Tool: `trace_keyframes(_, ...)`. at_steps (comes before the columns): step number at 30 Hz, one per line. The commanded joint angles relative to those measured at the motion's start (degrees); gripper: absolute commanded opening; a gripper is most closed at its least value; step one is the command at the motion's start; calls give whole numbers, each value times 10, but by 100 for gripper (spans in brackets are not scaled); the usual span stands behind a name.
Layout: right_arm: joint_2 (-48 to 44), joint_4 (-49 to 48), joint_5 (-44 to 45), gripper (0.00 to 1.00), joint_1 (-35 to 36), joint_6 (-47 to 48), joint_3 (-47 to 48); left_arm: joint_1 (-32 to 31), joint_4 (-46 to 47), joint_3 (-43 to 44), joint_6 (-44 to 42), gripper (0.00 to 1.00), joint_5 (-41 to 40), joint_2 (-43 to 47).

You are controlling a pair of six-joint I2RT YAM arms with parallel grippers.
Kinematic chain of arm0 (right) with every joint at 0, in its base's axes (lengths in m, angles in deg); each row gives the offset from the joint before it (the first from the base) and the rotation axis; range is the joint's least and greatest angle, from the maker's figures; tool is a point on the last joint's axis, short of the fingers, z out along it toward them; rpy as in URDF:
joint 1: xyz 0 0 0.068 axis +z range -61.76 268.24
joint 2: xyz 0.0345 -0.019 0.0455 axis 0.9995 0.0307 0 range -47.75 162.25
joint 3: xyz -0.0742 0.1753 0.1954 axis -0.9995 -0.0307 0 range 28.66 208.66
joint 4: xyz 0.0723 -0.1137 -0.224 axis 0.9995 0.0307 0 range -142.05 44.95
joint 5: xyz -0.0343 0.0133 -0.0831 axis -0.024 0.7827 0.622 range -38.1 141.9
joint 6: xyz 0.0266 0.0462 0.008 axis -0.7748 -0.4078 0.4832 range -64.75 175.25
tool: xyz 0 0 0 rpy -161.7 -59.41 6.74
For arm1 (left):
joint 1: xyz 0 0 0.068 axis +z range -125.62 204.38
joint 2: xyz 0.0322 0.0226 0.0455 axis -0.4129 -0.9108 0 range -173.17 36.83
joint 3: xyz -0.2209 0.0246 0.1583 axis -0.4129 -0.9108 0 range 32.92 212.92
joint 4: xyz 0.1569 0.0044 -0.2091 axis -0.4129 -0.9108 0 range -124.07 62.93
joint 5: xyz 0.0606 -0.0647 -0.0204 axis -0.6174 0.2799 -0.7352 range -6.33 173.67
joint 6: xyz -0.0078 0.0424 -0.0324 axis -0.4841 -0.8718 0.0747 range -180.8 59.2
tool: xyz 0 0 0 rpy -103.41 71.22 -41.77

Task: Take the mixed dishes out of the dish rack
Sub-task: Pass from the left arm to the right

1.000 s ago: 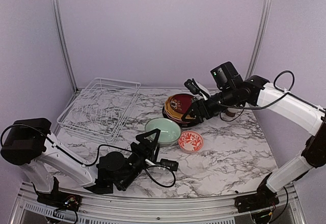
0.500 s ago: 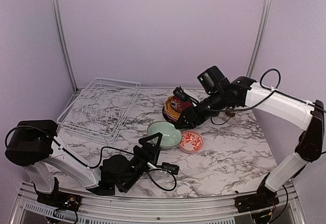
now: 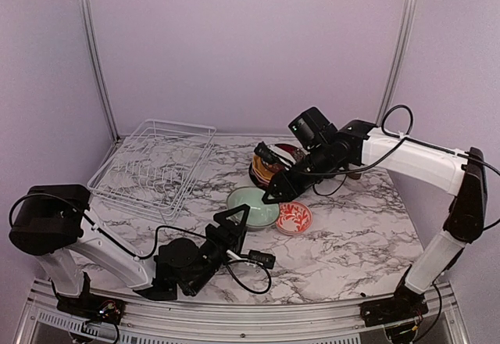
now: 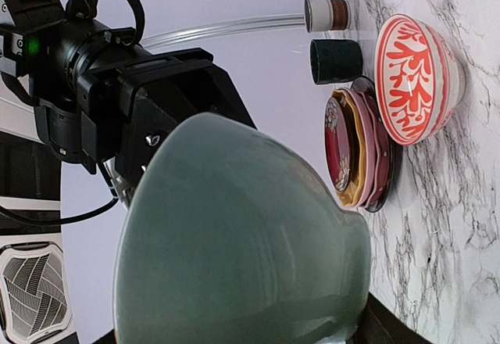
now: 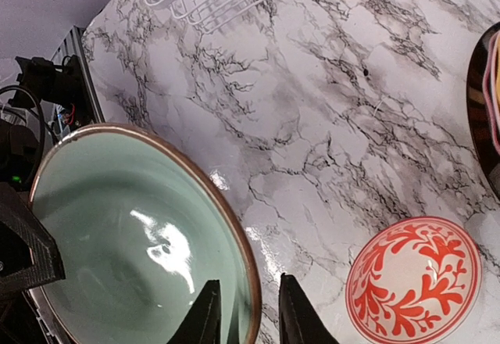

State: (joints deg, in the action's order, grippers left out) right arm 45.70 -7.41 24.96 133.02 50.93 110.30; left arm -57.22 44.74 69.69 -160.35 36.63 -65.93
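No dishes show in the rack; the plates and bowls sit on the desk, so you're barely started. Your right end effector straddles the rim of the green bowl directly beneath it, its fingers narrowly apart and not yet pinching.

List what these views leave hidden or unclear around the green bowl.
- Left gripper: whether it grips the green bowl; in the left wrist view the bowl hides its fingers, from above too small.
- Plate stack: lower patterns covered by the top plate; the right arm overlaps it from above.
- Mug: inside unseen, side-on in the left wrist view.
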Motion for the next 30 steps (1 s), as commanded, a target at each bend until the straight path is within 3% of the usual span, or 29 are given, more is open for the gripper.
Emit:
trace_keyframes(1, 4, 7, 9, 19, 4, 3, 28, -4, 71, 19, -4, 56, -3, -1)
trace_keyframes(5, -2, 6, 4, 0, 4, -1, 33, -3, 71, 17, 0, 60, -5, -2)
trace_keyframes(15, -24, 4, 23, 0, 1, -5, 39, -1, 129, 5, -21, 98, -7, -16)
trace_keyframes(24, -72, -26, 17, 0, -72, -16, 4, 0, 122, -2, 24, 99, -6, 4)
trace_keyframes(30, -128, -58, 14, 0, -133, -31, -36, 1, 14, 17, 139, 99, -24, 59)
